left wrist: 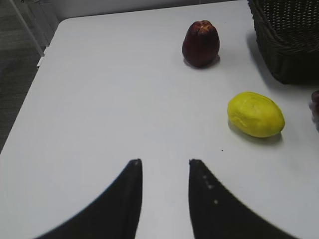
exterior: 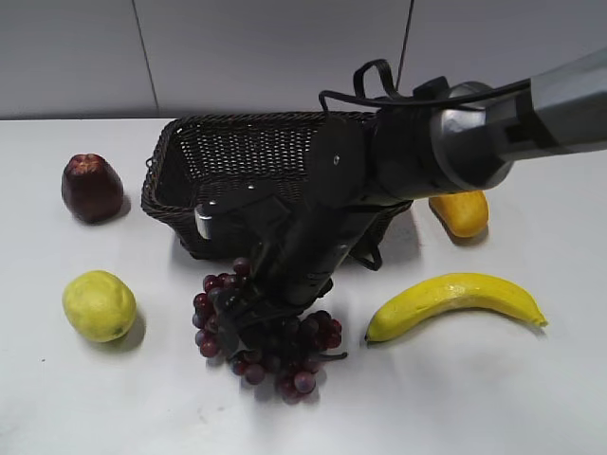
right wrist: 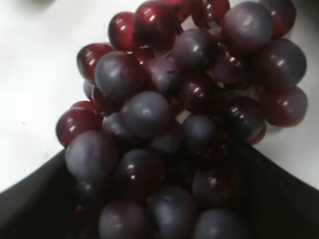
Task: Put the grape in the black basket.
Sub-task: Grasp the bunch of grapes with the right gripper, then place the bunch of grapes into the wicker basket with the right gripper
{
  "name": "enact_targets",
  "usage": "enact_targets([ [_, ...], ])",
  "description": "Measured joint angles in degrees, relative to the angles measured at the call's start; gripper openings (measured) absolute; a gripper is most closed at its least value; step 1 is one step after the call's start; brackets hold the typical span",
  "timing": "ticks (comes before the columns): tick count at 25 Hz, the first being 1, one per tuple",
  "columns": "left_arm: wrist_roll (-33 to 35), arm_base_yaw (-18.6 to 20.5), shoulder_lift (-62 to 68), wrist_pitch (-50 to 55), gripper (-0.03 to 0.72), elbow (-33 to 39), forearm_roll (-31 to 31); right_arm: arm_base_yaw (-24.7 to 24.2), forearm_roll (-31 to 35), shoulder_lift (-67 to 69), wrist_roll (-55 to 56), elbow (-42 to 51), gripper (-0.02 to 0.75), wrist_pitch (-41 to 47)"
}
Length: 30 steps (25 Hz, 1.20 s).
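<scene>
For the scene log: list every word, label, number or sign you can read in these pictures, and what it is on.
None can be read in any view.
The basket, grapes, banana, lemon, dark red fruit and orange fruit carry no labels.
The right arm and left pincer show no print.
The table and wall are blank.

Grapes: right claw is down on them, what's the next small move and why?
Probably close the right claw on the grapes. The right wrist view shows the bunch filling the space between its fingers, but whether they already grip is unclear. The grapes lie on the table, in front of the basket, so lifting comes afterwards.
</scene>
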Motion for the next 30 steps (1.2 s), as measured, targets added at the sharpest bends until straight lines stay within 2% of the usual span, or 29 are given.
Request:
enact_targets([
  [2,0.0,0.0,0.0,0.0,0.237,0.0,0.0,0.1,-0.4,0.5,0.0,-0.1,0.639,0.0],
  [4,0.0,0.0,0.0,0.0,0.237,0.0,0.0,0.1,-0.8,0.9,0.0,-0.2,0.577,0.0],
  [7,0.0,0.0,0.0,0.0,0.237,0.0,0.0,0.1,-0.8,1.1,0.0,-0.5,0.396,0.1],
  [8,0.0,0.0,0.0,0.0,0.237,0.0,0.0,0.1,-0.8,1.1,0.0,-0.6,0.384,0.4],
  [18,0.0,0.0,0.0,0.0,0.237,0.0,0.0,0.1,-3.8,-1.1,-0.1,-3.1,0.382,7.7],
  [25,0.0,0.0,0.0,0.0,0.237,0.0,0.0,0.1,-3.8,-15.0,-0.1,-4.2,0.382,9.7],
  [30,0.0,0.0,0.0,0.0,0.237,0.0,0.0,0.1,-5.5,-22.0,-0.1,-6.0,0.382,7.6],
])
